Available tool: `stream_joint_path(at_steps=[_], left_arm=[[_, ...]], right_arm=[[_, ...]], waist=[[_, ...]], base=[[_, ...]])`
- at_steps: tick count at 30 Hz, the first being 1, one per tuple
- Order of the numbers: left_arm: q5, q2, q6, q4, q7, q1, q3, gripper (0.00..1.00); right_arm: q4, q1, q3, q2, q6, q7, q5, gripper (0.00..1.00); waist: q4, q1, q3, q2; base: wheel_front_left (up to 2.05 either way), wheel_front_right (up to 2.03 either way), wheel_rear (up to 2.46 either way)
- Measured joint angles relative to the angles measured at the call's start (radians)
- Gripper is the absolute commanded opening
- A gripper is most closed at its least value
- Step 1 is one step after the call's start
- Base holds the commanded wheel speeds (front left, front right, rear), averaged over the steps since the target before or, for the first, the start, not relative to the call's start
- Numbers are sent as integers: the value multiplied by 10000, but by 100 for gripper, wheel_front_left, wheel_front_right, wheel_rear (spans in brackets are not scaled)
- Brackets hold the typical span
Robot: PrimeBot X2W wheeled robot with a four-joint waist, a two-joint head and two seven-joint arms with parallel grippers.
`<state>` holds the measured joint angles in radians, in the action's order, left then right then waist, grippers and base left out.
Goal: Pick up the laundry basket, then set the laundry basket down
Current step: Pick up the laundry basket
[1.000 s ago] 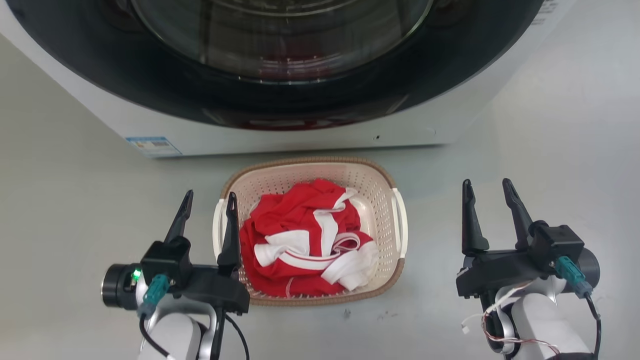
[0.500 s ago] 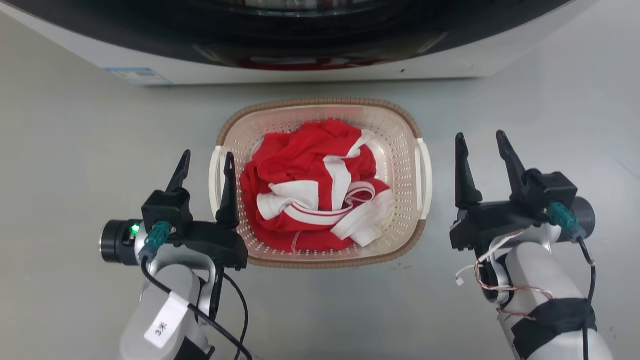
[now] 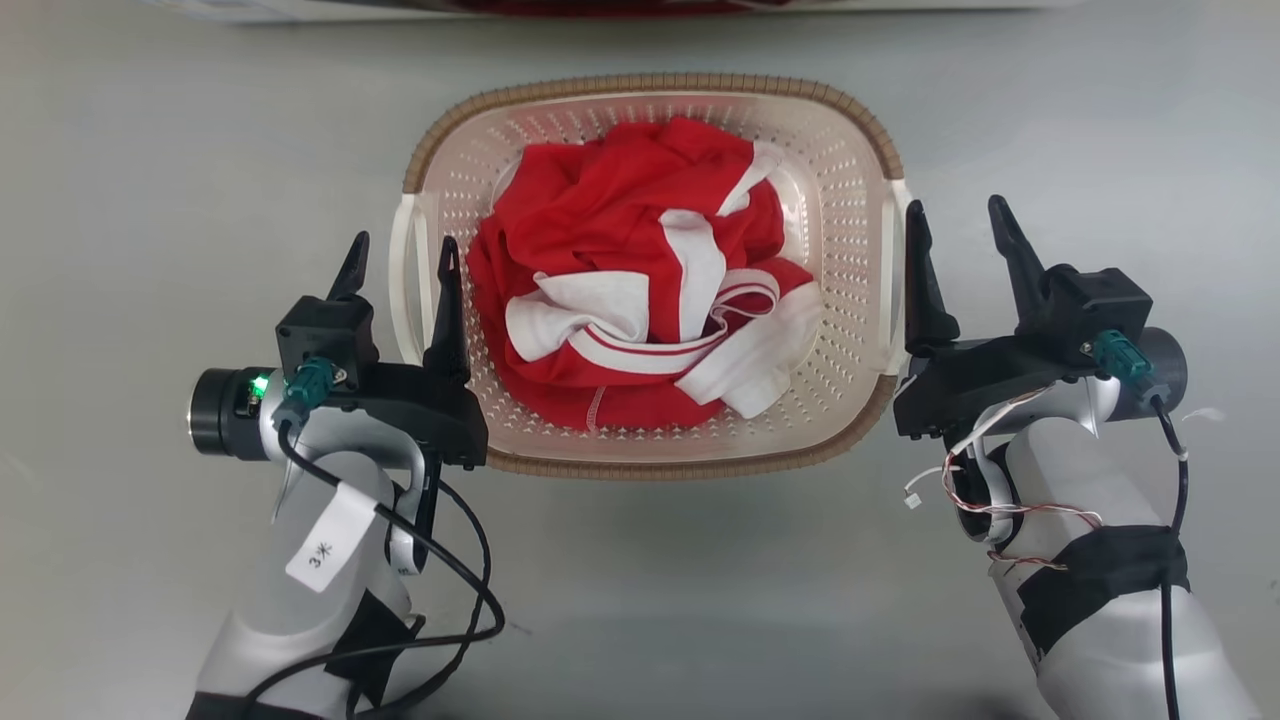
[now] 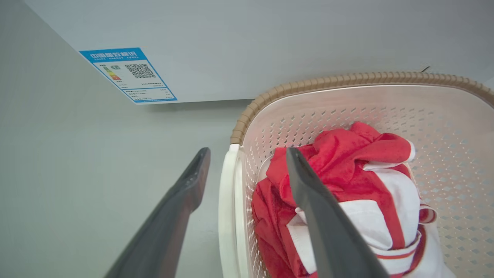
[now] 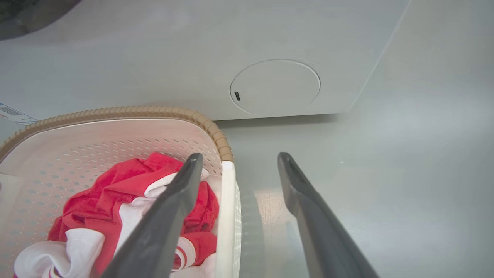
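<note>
Laundry basket (image 3: 840, 180) holds red cloth (image 3: 600, 210) | both jaws spread, straddling side handles (image 3: 399, 270) | left wrist: blue label (image 4: 128, 75)

The laundry basket (image 3: 850, 200) is smooth perforated plastic with a ribbed, woven-look rim (image 3: 650, 82); the garment (image 3: 600, 210) in it is soft matt cloth; the floor (image 3: 200, 150) is smooth, faintly glossy.

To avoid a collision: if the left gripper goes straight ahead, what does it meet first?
Probably the brown rim of the laundry basket, beyond the white handle it straddles; depth unclear.
</note>
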<state>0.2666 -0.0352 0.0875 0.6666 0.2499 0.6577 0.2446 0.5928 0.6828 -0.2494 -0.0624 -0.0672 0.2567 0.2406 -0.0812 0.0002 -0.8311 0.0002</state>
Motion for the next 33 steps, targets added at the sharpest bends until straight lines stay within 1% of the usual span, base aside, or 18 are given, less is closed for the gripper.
stream_joint_path(at_steps=[7, 14, 15, 20, 27, 28, 31, 32, 33], left_arm=[[251, 33, 0, 769, 0, 407, -25, 100], [416, 38, -17, 1507, 0, 639, -81, 100], [430, 38, -88, 1616, 0, 714, -82, 100], [493, 48, -104, 2092, 0, 1017, -105, 100], [537, 65, -276, 2581, 0, 1456, -100, 100], [539, 67, -290, 2652, 0, 1507, -94, 100], [631, 69, -368, 2786, 0, 1669, -69, 100], [731, 71, -449, 2861, 0, 1735, -48, 100], [830, 73, -451, 2907, 0, 1795, -19, 100]], right_arm=[[330, 251, -382, -13, 0, 0, 326, 100], [652, 494, -736, -21, -2, 0, 631, 100], [686, 534, -757, -21, -2, 0, 642, 100], [976, 684, -865, -27, -29, 0, 719, 100], [1235, 921, -991, -36, -31, 0, 798, 100], [1267, 921, -1028, -36, -31, 0, 836, 99], [1325, 991, -1143, -36, -31, 0, 901, 80], [1335, 1050, -1183, -36, -33, 0, 940, 76], [1333, 1097, -1214, -36, -33, 0, 951, 65]], waist=[[-53, -1, -694, 0], [-136, -1, -1046, -1], [-144, -1, -1091, 0], [-183, -1, -1359, -2], [-219, -1, -1589, -1], [-225, -1, -1596, -1], [-231, -2, -1605, -2], [-229, -3, -1607, -2], [-227, -2, -1609, -1]], base=[[0, 0, 0], [0, 0, 0], [0, 0, 0], [0, 0, 0], [0, 0, 0], [0, 0, 0], [0, 0, 0], [0, 0, 0], [0, 0, 0]])
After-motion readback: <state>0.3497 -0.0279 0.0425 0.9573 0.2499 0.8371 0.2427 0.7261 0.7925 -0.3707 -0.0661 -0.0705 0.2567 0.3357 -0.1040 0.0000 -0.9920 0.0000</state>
